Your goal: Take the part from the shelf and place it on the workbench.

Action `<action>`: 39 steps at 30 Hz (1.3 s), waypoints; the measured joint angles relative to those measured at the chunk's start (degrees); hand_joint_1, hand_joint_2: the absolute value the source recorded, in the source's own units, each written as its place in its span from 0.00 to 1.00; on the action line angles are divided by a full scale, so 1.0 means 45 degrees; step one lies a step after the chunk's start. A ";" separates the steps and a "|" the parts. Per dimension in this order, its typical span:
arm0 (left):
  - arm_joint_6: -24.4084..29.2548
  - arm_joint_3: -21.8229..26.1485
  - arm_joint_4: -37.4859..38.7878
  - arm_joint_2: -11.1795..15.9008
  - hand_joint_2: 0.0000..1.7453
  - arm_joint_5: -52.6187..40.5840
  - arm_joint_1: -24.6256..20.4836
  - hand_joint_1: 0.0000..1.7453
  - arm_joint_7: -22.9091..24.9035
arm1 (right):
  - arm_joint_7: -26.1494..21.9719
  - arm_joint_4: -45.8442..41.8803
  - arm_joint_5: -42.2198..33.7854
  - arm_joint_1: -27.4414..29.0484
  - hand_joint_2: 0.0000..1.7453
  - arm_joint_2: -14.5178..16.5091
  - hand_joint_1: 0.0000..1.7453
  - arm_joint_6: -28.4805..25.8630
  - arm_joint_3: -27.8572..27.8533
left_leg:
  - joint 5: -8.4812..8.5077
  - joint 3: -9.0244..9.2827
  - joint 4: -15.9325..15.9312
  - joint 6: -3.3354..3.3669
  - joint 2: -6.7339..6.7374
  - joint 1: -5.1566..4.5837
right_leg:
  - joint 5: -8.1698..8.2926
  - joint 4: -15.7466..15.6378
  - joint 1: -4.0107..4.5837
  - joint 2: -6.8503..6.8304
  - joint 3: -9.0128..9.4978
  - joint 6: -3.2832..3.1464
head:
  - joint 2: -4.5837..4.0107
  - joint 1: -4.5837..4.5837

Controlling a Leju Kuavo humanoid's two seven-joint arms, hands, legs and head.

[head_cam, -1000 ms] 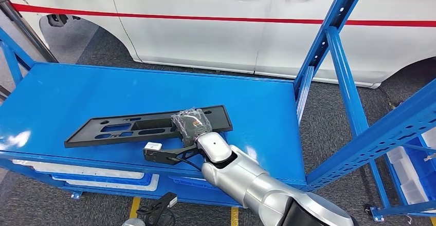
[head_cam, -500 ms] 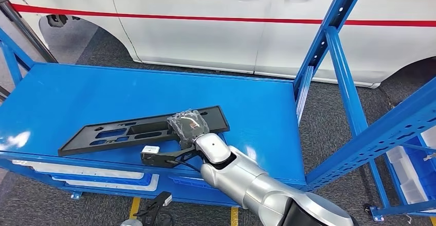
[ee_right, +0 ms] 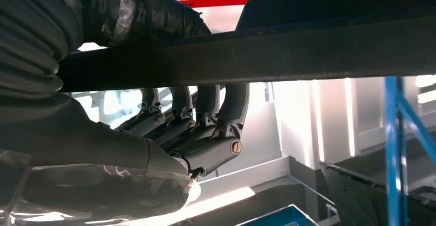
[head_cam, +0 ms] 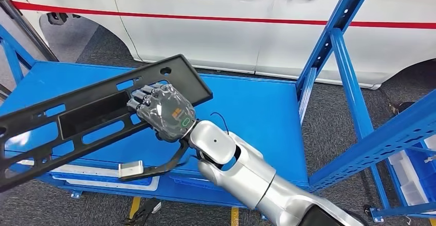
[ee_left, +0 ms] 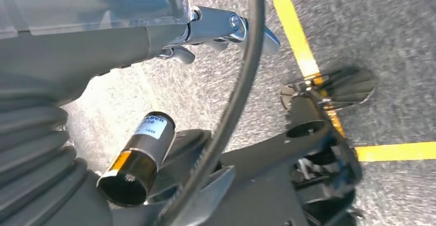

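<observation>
Right hand (head_cam: 163,111) clamped on black part (head_cam: 77,120), tilted above blue shelf (head_cam: 257,108), left hand (ee_left: 216,28) empty, fingers apart

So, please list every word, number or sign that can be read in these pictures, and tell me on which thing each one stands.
White label of the small black cylinder, left wrist view: printed text, too blurred to read for certain.
Orange mark and green ring on the back of the right hand, which grips the black part: too small to read.
White car behind the shelf: a red stripe, no letters.
</observation>
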 joint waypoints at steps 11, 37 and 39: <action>0.0110 -0.0005 0.0000 0.0095 1.00 -0.0354 0.0198 0.00 -0.0385 | -0.0478 -0.1520 0.0266 0.0721 1.00 -0.0022 1.00 -0.0147 -0.0221 | -0.1069 -0.0628 0.1333 -0.0751 -0.0031 0.0074 | 0.2026 -0.3249 0.0015 -0.0046 0.1028 -0.0688 | 0.0000 -0.0033; 0.0097 0.0014 -0.0198 0.0321 1.00 -0.0068 0.1025 0.00 -0.2119 | -0.1535 -0.6010 -0.1842 0.3066 1.00 -0.2092 1.00 0.1485 -0.0206 | -0.0017 0.0174 0.0062 -0.0263 0.0020 -0.0118 | 0.1246 -0.3381 0.0417 -0.0045 0.2078 -0.0705 | 0.0000 -0.0015; 0.0098 0.0021 -0.0203 0.0365 1.00 -0.0057 0.1076 0.00 -0.2138 | -0.1552 -0.6168 -0.1859 0.3149 1.00 -0.2246 1.00 0.1491 -0.0205 | 0.0006 0.0107 0.0052 -0.0404 0.0001 -0.0102 | 0.1531 -0.3589 0.0350 -0.0071 0.1993 -0.0731 | 0.0000 -0.0006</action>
